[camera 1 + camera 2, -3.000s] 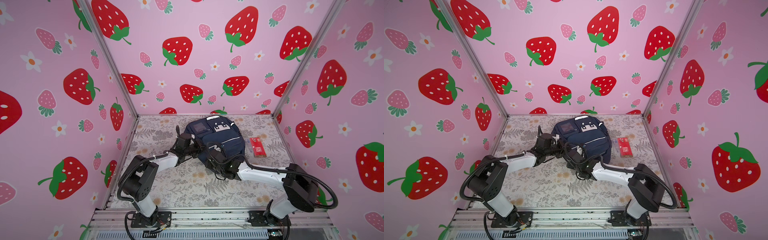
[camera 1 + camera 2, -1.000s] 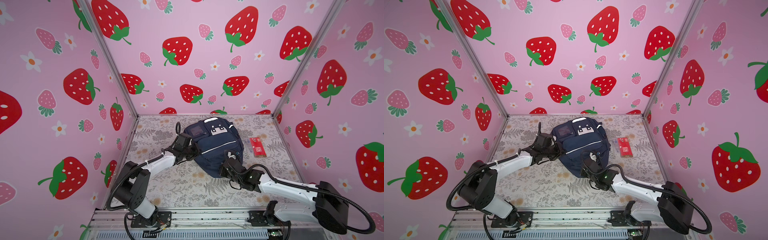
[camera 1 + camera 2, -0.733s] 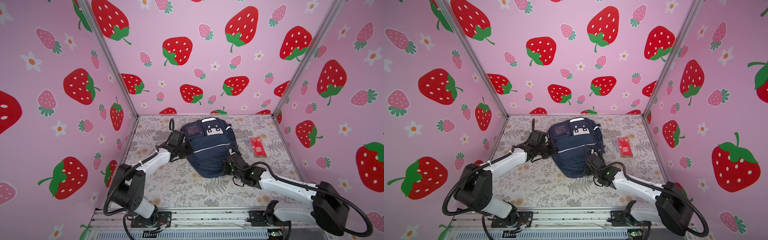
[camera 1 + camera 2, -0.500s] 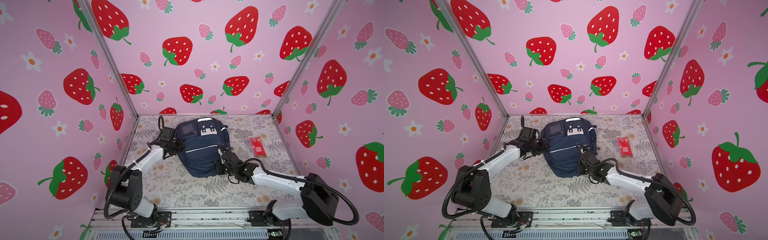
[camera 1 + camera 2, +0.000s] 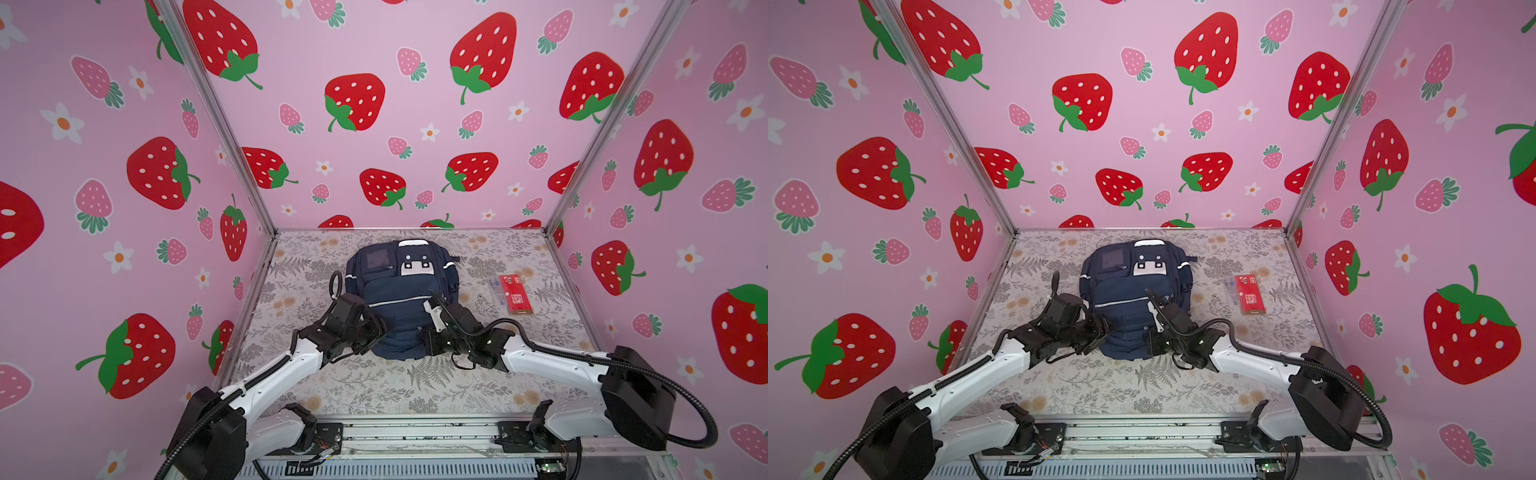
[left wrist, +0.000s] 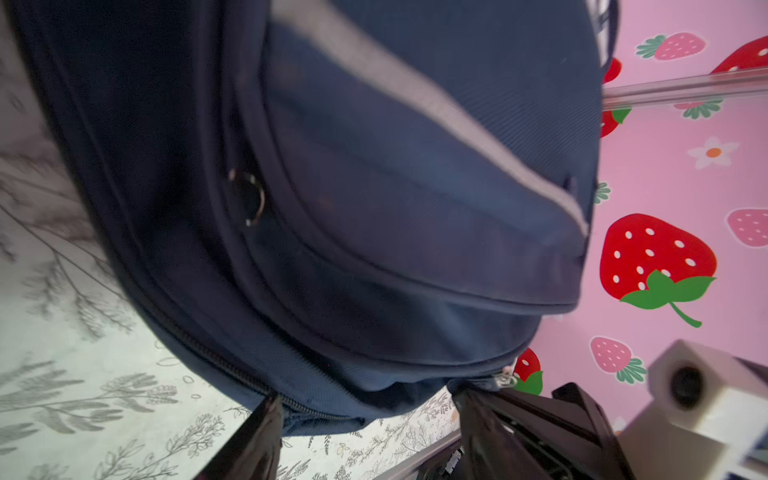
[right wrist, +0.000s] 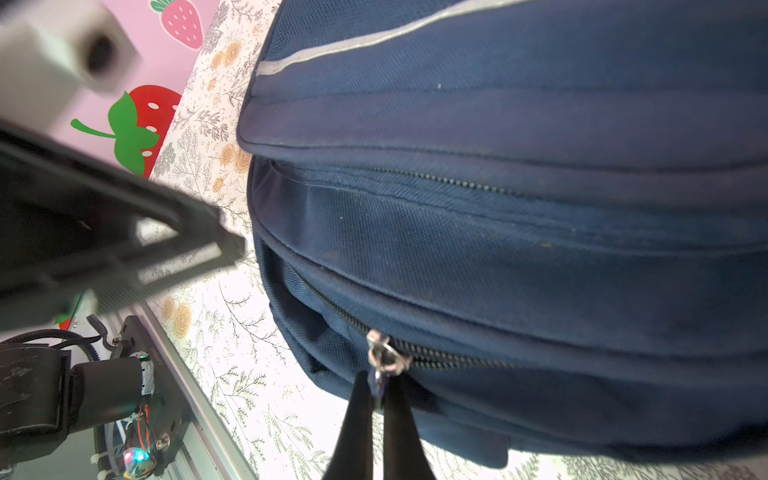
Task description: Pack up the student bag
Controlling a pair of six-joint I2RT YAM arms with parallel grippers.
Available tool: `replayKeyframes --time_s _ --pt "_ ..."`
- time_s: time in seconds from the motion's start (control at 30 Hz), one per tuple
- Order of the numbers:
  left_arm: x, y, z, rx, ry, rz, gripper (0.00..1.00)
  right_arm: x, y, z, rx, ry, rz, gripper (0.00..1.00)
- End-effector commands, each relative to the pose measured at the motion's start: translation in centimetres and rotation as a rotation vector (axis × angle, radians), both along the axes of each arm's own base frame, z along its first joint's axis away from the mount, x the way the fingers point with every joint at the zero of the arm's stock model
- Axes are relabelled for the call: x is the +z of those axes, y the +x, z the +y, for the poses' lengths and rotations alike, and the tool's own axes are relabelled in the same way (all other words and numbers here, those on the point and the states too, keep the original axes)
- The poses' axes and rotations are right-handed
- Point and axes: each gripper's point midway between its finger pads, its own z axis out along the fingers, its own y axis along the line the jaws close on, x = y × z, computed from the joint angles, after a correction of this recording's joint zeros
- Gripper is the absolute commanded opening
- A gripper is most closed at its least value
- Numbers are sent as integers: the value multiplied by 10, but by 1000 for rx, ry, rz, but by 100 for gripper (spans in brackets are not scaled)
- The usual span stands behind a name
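Navy blue cloth fills the middle of the scene. The student bag [image 5: 401, 299] lies flat on the flowery table [image 5: 374, 386], front side up, in both top views. Its white patch with black squares is at the far end, near the back wall. Thin white stripes run across it.

The left gripper [image 5: 377, 334] is at the near left corner of the bag. In the left wrist view its two black fingers [image 6: 257, 432] stand wide apart, and the bag's bottom edge sits between them. It grips nothing. It may be touching the cloth, but that picture is blurry, so I cannot be sure.

The right gripper [image 5: 428, 338] is at the near right corner of the bag. In the right wrist view its fingers are pressed tight together on the small silver zip pull [image 7: 384, 353]. The pull sits on a zip that runs along the bag's edge.

A flat red packet [image 5: 515, 295] lies on the table to the right of the bag. It is well apart from the bag and from both arms. Pink walls [image 5: 415, 124] with red strawberries stand around the table.
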Motion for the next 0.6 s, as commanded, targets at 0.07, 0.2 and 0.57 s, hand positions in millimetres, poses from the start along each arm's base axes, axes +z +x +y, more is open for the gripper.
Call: replayKeyframes --time_s 0.07,0.2,0.57 --pt "19 20 -27 83 -167 -2 69 12 -14 8 19 35 24 0" --pt "18 24 -38 68 -153 6 68 16 -20 9 -2 17 55 0" --pt "25 35 -45 89 -178 -19 63 6 -29 2 -37 -67 134 0"
